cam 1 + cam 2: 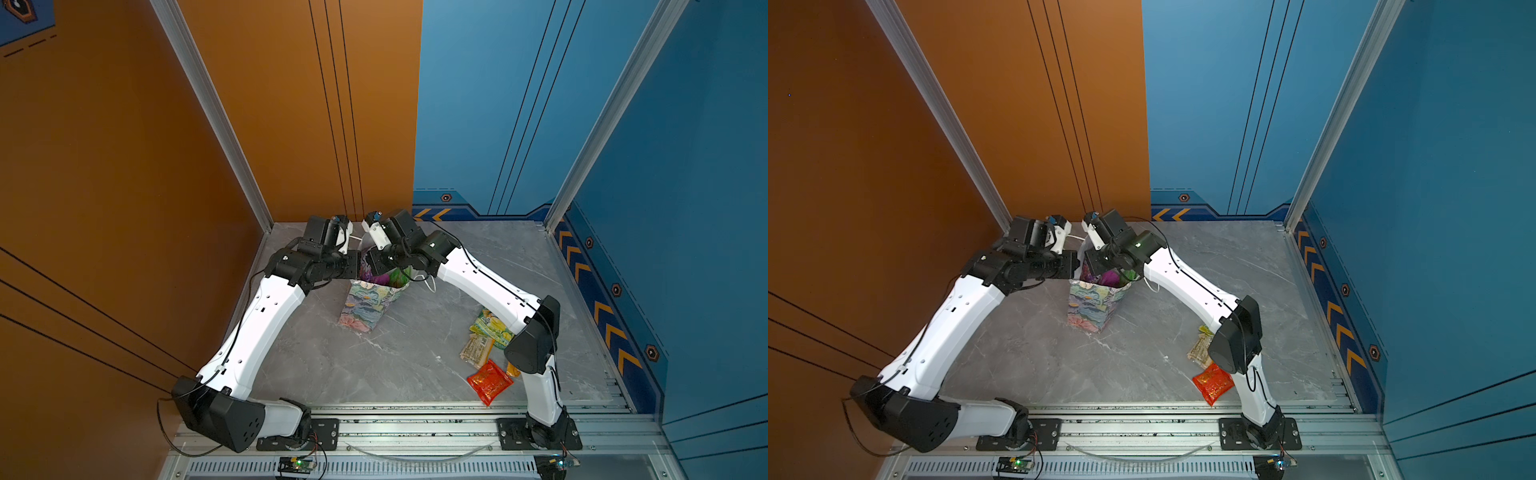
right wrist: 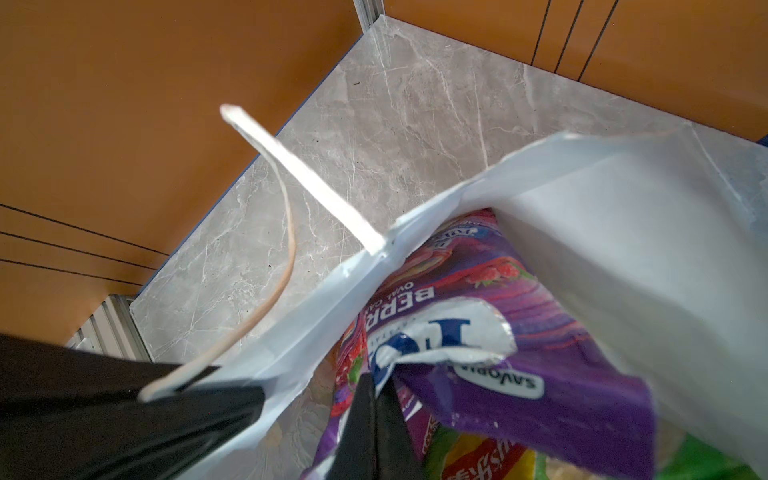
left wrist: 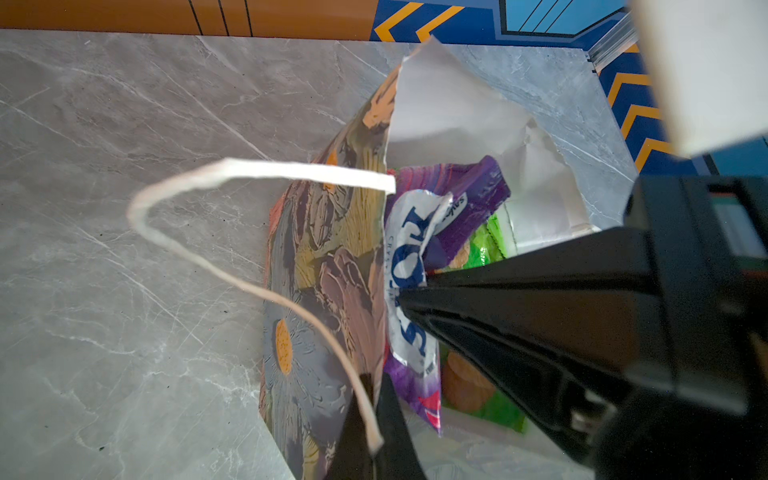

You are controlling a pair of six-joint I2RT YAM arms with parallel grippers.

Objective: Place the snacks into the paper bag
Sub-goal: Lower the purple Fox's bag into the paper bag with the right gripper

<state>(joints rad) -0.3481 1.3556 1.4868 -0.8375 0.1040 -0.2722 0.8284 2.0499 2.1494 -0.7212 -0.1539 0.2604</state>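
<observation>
The floral paper bag [image 1: 365,307] [image 1: 1096,307] stands upright mid-table, mouth open. My left gripper [image 3: 374,386] [image 1: 355,266] is shut on the bag's wall [image 3: 324,270] at the rim, beside a white cord handle [image 3: 232,174]. My right gripper [image 2: 376,382] [image 1: 376,266] is shut on the edge of a purple Fox's packet [image 2: 540,374] [image 3: 415,249], held in the bag's mouth. A green packet [image 3: 490,249] lies deeper inside. On the table at the right lie a yellow-green packet [image 1: 492,328], a tan one [image 1: 476,349], a red one [image 1: 489,381] and an orange one [image 1: 513,369].
My right arm's black elbow [image 1: 534,336] hangs over the loose packets and hides part of them. The orange wall [image 1: 124,166] stands close behind the bag. An aluminium rail [image 1: 415,428] runs along the table's front edge. Blue walls [image 1: 685,208] close the right side.
</observation>
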